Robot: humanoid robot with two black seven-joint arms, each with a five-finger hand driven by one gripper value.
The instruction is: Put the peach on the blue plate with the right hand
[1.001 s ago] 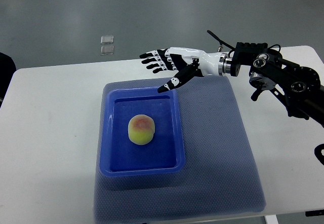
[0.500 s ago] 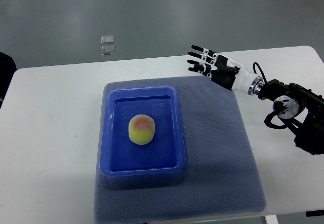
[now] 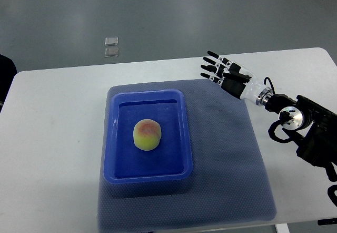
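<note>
The peach (image 3: 147,135) sits in the middle of the blue plate (image 3: 147,174), which rests on a grey mat (image 3: 226,154) on the table (image 3: 52,138). Well off to its right, the right hand (image 3: 225,75) hovers with fingers (image 3: 210,66) spread, holding nothing.

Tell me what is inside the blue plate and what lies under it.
Inside the blue plate sits one peach, near its middle, touching no wall. Under the plate lies a blue-grey mat on the white table. Only the part of the mat right beneath the plate is covered from view.
</note>
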